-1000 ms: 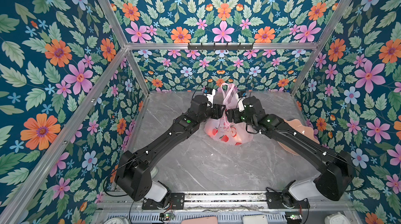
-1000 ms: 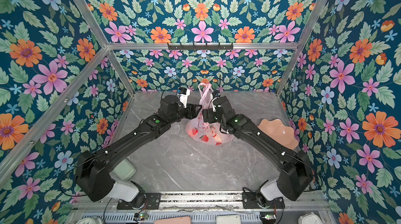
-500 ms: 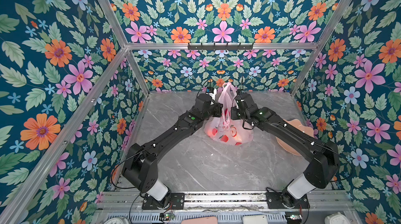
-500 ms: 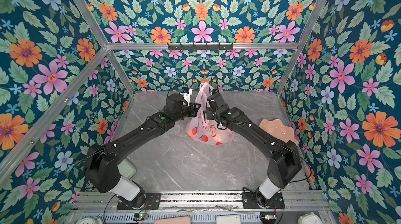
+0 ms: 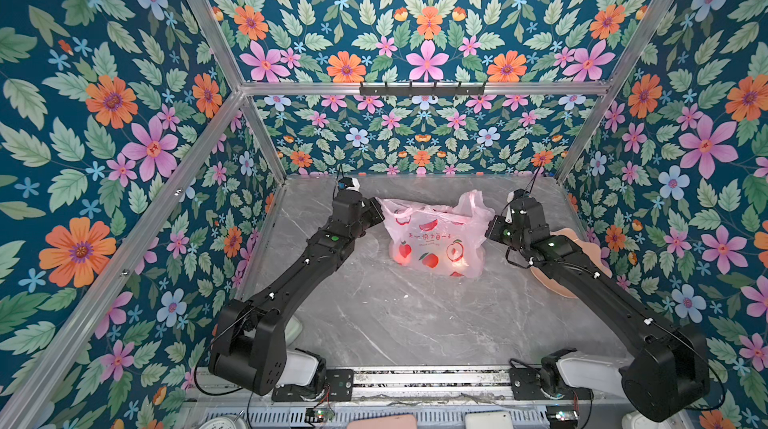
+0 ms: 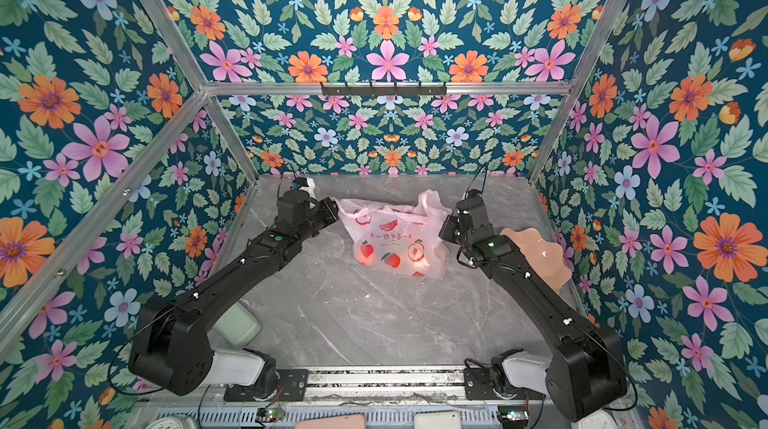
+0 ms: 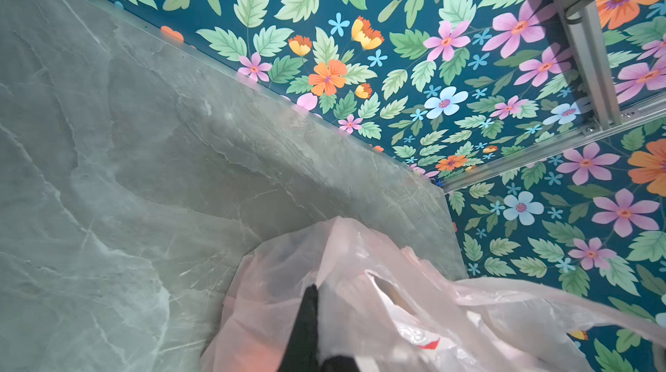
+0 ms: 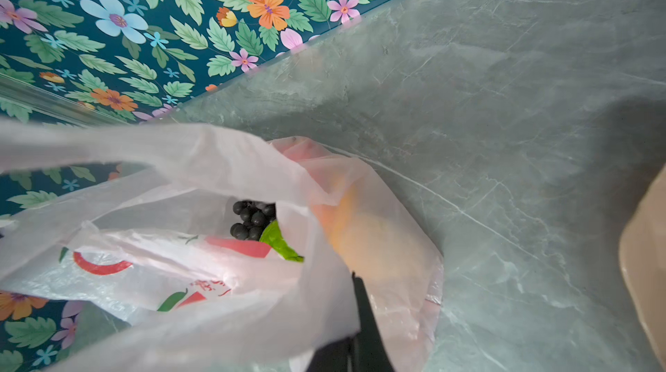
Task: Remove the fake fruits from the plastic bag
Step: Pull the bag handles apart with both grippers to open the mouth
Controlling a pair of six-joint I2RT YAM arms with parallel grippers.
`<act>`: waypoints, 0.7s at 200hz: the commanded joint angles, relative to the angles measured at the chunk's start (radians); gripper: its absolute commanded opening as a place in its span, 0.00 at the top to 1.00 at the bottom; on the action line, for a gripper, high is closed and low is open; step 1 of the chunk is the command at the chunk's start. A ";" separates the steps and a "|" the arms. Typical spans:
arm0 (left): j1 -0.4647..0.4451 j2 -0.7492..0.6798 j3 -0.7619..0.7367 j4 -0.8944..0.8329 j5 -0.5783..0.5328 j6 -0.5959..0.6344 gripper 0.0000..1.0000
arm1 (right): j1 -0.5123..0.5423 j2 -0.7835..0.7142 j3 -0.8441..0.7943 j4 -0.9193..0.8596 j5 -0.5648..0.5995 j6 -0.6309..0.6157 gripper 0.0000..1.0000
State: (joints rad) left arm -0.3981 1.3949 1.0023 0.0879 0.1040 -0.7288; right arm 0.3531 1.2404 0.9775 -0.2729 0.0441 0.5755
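1. Bag [image 5: 436, 240], front panel, in both top views: one row of red Chinese characters runs across the middle of the pink film, above the printed fruit pictures. The strokes are small. The last two characters read as 一天; the rest cannot be read with certainty.
2. Bag [image 6: 395, 240], same panel: a second, finer line of print sits just under that row. It is too small to read.
3. Bag [image 8: 209, 284], right wrist view: a scrap of red characters shows on a crumpled fold, broken by creases. Not legible.
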 commanded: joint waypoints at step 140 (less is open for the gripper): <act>-0.452 0.044 0.533 -0.832 -0.620 0.880 0.00 | -0.002 -0.043 -0.035 0.076 -0.099 0.001 1.00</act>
State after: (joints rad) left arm -0.7509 1.3926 1.4796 -0.6266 -0.3027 -0.1013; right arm 0.3508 1.2068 0.9447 -0.2310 -0.0494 0.5900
